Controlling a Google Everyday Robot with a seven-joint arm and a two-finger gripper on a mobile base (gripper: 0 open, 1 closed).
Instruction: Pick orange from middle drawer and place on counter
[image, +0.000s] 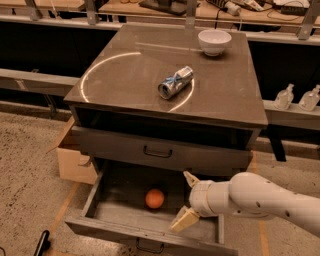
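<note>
The orange (154, 198) lies on the floor of the open middle drawer (102, 224), near its centre. My gripper (185, 199) is open, its two tan fingers (183, 219) spread over the drawer's right part. It sits a little to the right of the orange and apart from it. The white arm reaches in from the lower right. The counter (125, 75) is the glossy grey-brown cabinet top with a curved light reflection above the drawers.
On the counter lie a silver can (175, 82) on its side and a white bowl (214, 41) at the back right. A closed drawer front (158, 150) is above the open one. A cardboard box (72, 161) stands at the cabinet's left. Bottles (284, 96) stand at right.
</note>
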